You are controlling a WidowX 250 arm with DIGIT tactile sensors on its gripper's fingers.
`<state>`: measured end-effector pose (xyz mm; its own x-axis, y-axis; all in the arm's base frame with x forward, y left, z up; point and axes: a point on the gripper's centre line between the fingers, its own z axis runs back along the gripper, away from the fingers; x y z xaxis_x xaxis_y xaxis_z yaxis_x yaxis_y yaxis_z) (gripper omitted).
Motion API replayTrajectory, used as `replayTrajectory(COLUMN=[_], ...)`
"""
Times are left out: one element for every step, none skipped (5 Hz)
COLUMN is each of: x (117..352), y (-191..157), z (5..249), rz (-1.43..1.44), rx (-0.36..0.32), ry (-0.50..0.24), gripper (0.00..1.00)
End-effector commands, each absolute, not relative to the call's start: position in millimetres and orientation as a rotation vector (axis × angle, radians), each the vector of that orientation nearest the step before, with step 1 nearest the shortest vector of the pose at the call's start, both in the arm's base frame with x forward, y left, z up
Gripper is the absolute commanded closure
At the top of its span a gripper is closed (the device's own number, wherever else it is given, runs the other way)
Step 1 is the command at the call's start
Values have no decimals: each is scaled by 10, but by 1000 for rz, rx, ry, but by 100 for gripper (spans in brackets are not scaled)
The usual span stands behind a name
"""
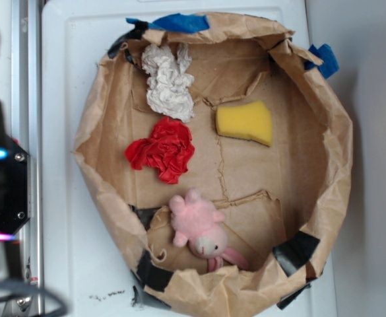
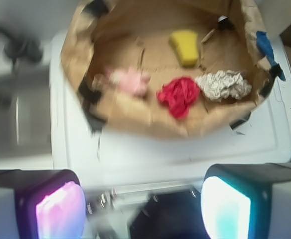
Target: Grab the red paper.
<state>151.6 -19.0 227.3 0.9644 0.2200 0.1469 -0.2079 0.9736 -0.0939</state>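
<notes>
The red paper [image 1: 163, 149] is lying crumpled near the middle of a brown paper basin [image 1: 331, 165], untouched, as seen from the exterior camera. A white-grey paper wad [image 1: 169, 82] is sitting just beside it at 12 o'clock, a yellow sponge [image 1: 245, 122] is resting at its 2 o'clock, and a pink plush toy [image 1: 199, 228] is lying apart from it at 5 o'clock. The basin is sitting on a white table [image 1: 67, 99]. In my wrist camera, my gripper [image 2: 143, 209] is hanging outside the basin's rim, my fingers [image 2: 60, 209] spread wide with nothing between them, and the red wad is showing at 12 o'clock from them, well apart.
</notes>
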Motion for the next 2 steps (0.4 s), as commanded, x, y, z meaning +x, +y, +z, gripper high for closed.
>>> replayTrajectory(x=[1818, 1963], y=[-17, 148], z=[2083, 1825], rz=[404, 520], rx=[-84, -68], ry=[-137, -118], gripper=[0, 0])
